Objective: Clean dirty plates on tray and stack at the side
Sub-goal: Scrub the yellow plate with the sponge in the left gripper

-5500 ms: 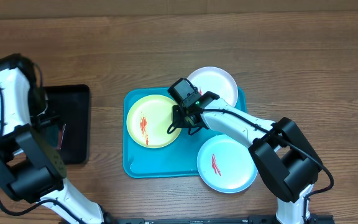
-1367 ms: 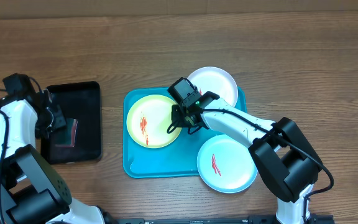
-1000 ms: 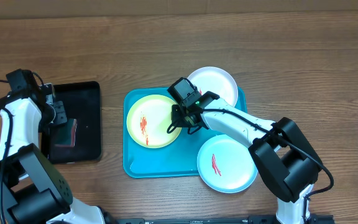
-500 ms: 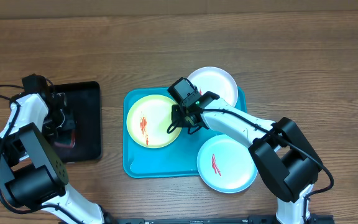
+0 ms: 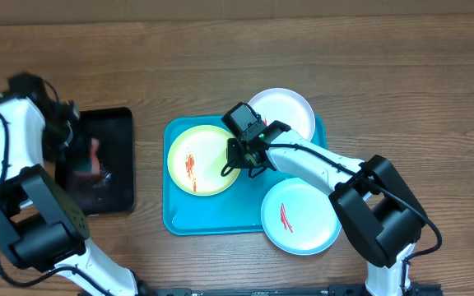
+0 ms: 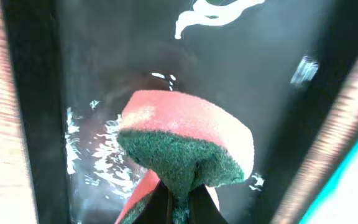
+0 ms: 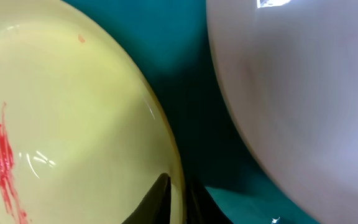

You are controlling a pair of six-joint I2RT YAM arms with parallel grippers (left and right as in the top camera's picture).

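Three round plastic plates, one yellow-green plate (image 5: 197, 160) and two white plates (image 5: 290, 111) (image 5: 303, 220) — one turquoise rectangular plastic tray (image 5: 178, 215), one black rectangular tray (image 5: 120, 177), one red-and-green sponge (image 6: 185, 140) — two white-and-black robot arms (image 5: 6, 140) (image 5: 315, 164).

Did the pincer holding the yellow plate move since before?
No. The right pincer stays clamped on the yellow plate's right rim, at the same spot over the blue tray in every overhead picture.
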